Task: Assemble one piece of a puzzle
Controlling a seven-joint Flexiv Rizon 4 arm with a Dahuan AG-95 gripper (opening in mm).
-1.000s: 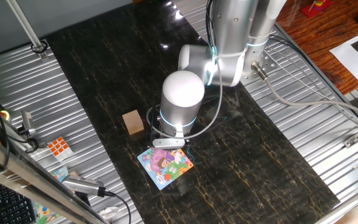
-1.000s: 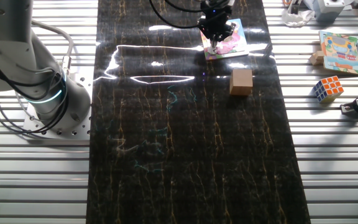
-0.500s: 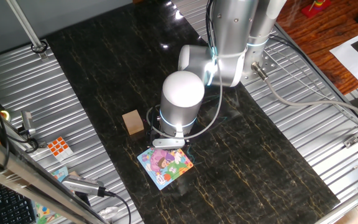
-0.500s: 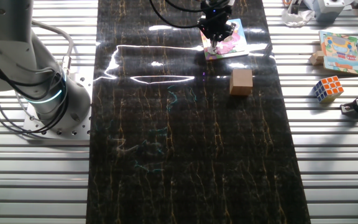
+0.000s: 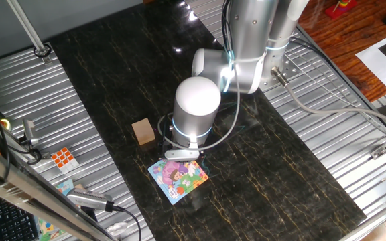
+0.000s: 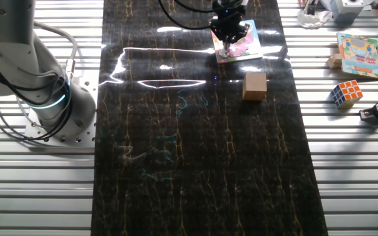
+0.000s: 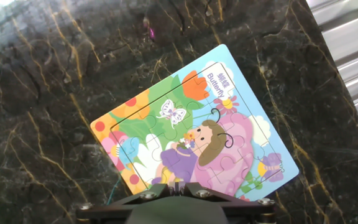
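Hand view: the gripper (image 7: 178,186) sits low over the puzzle (image 7: 194,124) (piece hidden, can't tell its grip); next, press gently.

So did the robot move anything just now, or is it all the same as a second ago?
Nothing visibly changed. The pincer is at the same spot over the puzzle, and the puzzle, the wooden cube and the Rubik's cube lie where they did. No loose piece shows in any view, and the pincer is shut.
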